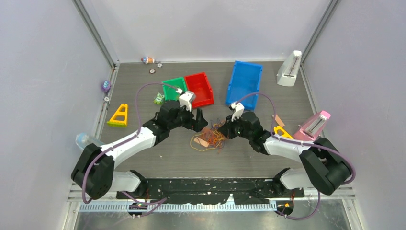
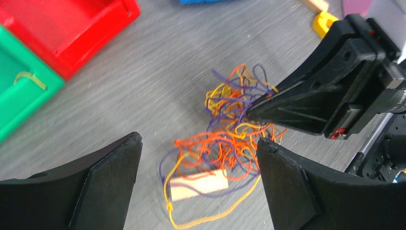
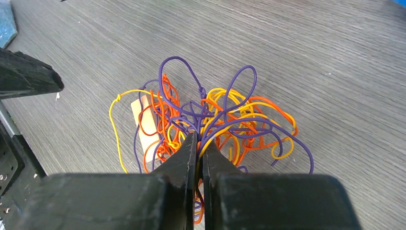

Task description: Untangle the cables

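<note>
1. Cables [image 1: 210,139]: yellow, orange and purple, one tangle on the table [image 1: 191,163], centre of the top view.
2. Block [image 2: 198,186]: tan, at the tangle's lower edge, strands crossing it.
3. Your right gripper [image 3: 197,139]: clenched on purple and yellow strands.
4. Your left gripper [image 2: 196,148]: released, jaws wide, over the tangle.
5. Green bin [image 1: 172,88], upper centre: holds one short yellow piece [image 2: 29,79].
6. Red bin [image 1: 203,86]: against the green one's right.
7. Blue bin [image 1: 244,81]: further right.
</note>
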Controlling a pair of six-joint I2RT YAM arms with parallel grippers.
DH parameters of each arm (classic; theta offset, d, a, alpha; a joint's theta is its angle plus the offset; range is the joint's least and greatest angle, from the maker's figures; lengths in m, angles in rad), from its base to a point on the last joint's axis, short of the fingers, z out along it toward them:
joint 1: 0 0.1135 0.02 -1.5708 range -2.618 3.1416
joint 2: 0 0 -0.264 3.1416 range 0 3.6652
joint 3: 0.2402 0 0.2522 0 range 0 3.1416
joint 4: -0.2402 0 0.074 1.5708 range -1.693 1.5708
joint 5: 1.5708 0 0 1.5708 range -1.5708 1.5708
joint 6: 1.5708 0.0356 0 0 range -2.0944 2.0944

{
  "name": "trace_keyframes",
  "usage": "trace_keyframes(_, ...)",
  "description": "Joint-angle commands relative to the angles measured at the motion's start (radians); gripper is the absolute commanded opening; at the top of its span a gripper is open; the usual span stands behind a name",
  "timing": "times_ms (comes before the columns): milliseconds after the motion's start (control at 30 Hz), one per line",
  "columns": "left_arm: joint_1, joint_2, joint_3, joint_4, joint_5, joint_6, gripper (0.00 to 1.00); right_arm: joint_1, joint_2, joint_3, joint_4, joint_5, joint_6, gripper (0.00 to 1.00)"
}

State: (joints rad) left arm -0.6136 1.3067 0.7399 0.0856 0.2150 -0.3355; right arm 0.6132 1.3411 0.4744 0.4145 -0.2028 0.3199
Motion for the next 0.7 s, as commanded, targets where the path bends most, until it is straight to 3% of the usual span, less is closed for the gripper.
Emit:
trace_keyframes(0, -0.017, -0.037, -0.107, 0.269, 0.006, 0.064, 0.91, -0.001, -0.057, -0.012, 0.119, -0.032, -0.032, 0.07)
trace_keyframes(67, -0.018, -0.051, -0.190, 0.397, -0.007, 0.053, 0.94, -0.001, -0.069, -0.016, 0.139, -0.028, -0.039, 0.07)
trace_keyframes(667, -0.055, 0.086, -0.061, 0.302, 0.098, 0.085, 0.88, -0.001, -0.173, -0.084, 0.222, 0.038, -0.032, 0.08)
